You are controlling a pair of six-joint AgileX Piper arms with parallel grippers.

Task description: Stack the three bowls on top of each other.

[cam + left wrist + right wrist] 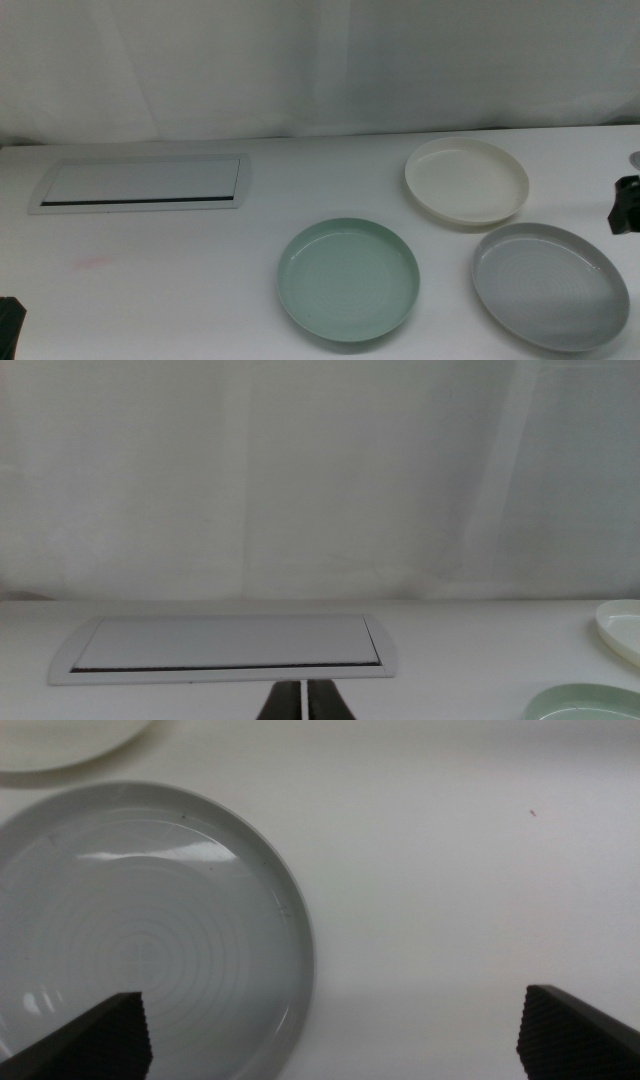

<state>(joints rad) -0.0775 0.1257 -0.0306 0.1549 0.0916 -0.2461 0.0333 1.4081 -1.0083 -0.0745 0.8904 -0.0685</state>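
Bowls mint (348, 281), grey (551, 285), cream (466, 180) lying apart, right gripper (330, 1030) jaws wide above grey, left gripper (303, 702) jaws closed.

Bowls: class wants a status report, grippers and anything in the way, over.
Left gripper waiting high, jaws shut. Right gripper above grey bowl, jaws wide open. Mint green bowl and cream white bowl lie separate, unstacked. Nothing between them.

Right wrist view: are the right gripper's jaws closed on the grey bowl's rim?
No. The right gripper has its jaws wide apart, holding nothing, with the grey bowl lying flat on the table below.
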